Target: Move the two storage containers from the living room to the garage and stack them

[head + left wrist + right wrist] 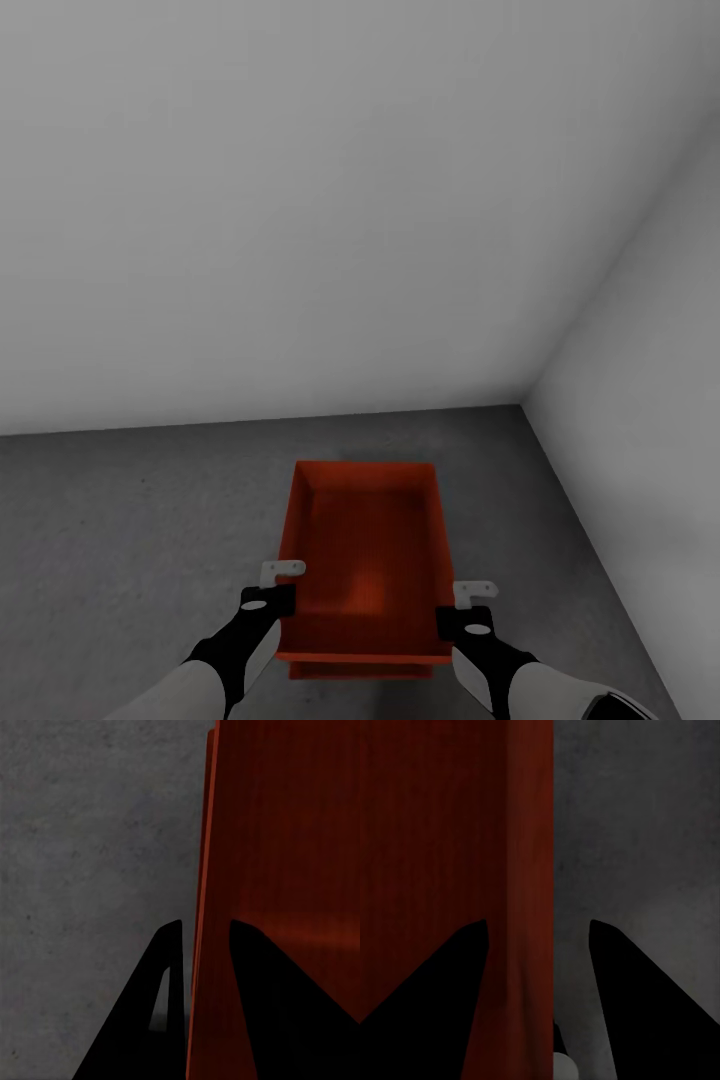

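Left gripper (283, 585) straddles the left wall of the top bin (365, 545), 1 finger (169, 975) outside, 1 inside, close against the wall in the left wrist view, pinching it. Between the 2 grippers the bin's long axis runs straight away from the robot toward the white back wall (300, 200), open top up. A 2nd bin's (362, 669) edge peeks out just under the near end, so 2 look stacked. Right gripper (474, 600) straddles the right wall; in the right wrist view its fingers (457, 975) stand spread with a gap to the wall (529, 870), can't tell if it grips. No labels or writing. Wrist views show grey speckled floor (120, 520) beside each side wall; head view adds the corner and side wall (650, 350) right of the right gripper.
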Tool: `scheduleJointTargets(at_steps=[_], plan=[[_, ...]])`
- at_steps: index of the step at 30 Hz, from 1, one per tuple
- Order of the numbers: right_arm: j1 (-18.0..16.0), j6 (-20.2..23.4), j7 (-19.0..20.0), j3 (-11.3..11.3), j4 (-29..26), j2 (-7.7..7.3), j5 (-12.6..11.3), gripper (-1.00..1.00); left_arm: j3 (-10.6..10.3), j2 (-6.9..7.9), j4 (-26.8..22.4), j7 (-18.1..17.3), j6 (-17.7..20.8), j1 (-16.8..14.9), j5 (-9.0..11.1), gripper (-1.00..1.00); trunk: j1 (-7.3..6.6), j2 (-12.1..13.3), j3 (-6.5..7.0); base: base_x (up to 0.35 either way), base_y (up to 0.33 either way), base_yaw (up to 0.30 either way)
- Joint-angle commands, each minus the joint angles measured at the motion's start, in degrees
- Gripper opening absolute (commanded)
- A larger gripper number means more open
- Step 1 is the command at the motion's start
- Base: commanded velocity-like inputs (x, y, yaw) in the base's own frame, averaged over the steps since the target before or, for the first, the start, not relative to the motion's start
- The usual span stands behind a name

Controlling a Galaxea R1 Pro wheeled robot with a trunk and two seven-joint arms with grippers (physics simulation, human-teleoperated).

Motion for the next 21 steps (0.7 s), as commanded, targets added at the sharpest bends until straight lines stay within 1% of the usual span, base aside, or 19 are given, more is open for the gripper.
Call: scheduleJointTargets(at_steps=[1, 21], plan=[[0.0, -0.2, -0.1, -0.1, 2.0, -0.01, -1.1, -1.00, 1.2, 0.02, -3.5, 0.4, 0.4, 0.0, -0.9, -1.00, 0.01, 0.0, -0.05, 0.000, 0.000, 0.000], [0.0, -0.2, -0.1, -0.1, 2.1, 0.08, -1.1, -1.00, 1.2, 0.01, -3.5, 0.3, 0.4, 0.0, -0.9, -1.00, 0.01, 0.0, -0.05, 0.000, 0.000, 0.000]])
